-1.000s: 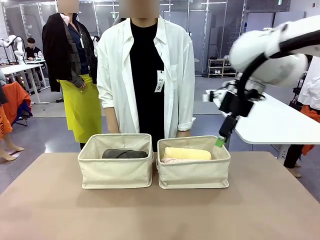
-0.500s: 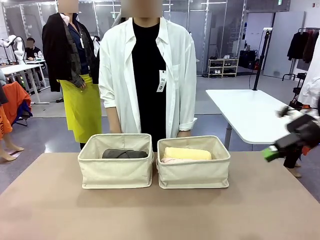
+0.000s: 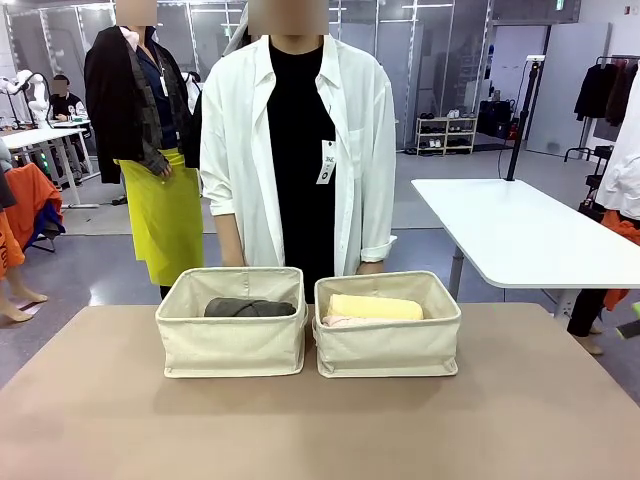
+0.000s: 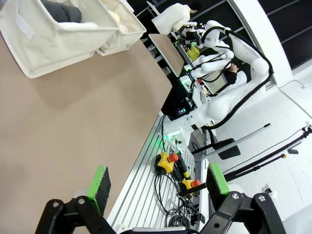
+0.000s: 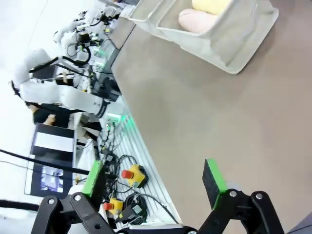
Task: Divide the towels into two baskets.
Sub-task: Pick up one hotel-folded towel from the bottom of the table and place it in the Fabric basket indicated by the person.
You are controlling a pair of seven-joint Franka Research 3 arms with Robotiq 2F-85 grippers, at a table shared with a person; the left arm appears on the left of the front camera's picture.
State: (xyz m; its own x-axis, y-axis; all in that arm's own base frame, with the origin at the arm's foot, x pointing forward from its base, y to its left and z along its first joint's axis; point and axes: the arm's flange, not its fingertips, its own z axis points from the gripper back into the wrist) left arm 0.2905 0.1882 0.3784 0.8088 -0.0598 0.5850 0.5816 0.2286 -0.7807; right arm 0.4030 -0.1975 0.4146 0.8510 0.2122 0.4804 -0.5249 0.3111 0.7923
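Tan table (image 3: 320,430), two cream baskets (image 3: 232,335) — grey (image 3: 248,308), yellow towels (image 3: 375,307) inside

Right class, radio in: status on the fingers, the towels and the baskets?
Left gripper open, empty. Right gripper open, empty. Grey towel in left basket; yellow towel and pink towel in right basket. Nothing in the way.

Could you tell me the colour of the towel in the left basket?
Dark grey towel, clearest in the front view.

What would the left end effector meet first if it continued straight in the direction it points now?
Probably nothing on the table. The open left end effector looks past the table edge toward the slatted aluminium frame and its cables, well away from the baskets. Depth is unclear, so the frame is only a likely first contact.
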